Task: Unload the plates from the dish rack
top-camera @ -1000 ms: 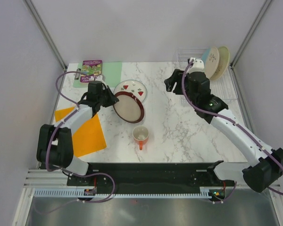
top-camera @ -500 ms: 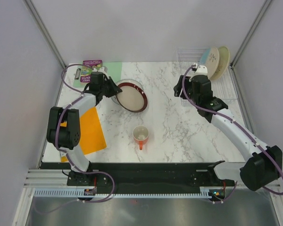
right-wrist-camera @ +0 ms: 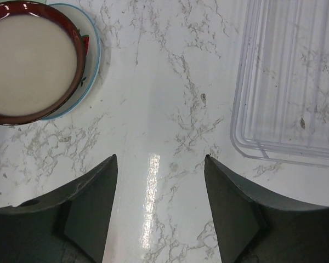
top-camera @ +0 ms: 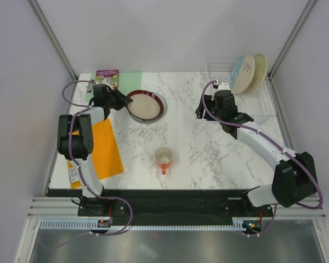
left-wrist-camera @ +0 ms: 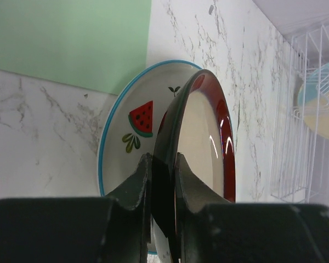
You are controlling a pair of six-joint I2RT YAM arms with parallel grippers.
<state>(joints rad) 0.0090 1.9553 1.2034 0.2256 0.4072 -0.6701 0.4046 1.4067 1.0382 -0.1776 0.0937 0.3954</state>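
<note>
The left arm (top-camera: 79,129) is reaching to 1 o'clock, its left gripper (left-wrist-camera: 160,164) pinching the maroon-rimmed plate (top-camera: 145,106) by the rim, over the watermelon plate (left-wrist-camera: 126,137). The right arm (top-camera: 257,139) is stretching toward 11 o'clock, its right gripper (right-wrist-camera: 160,159) gaping wide over the bench (top-camera: 208,142) beside the dish rack (right-wrist-camera: 247,148). Two plates are standing in the rack, a sprigged plate (top-camera: 242,73) and a pale yellow plate (top-camera: 259,70).

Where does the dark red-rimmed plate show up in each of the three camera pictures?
Top external: maroon-rimmed plate left of centre, toward the far edge.
Left wrist: maroon-rimmed plate in the centre, nearly edge-on, rim pinched by the left gripper.
Right wrist: maroon-rimmed plate in the top left corner.
Shared landmark: the watermelon plate right by it.
</note>
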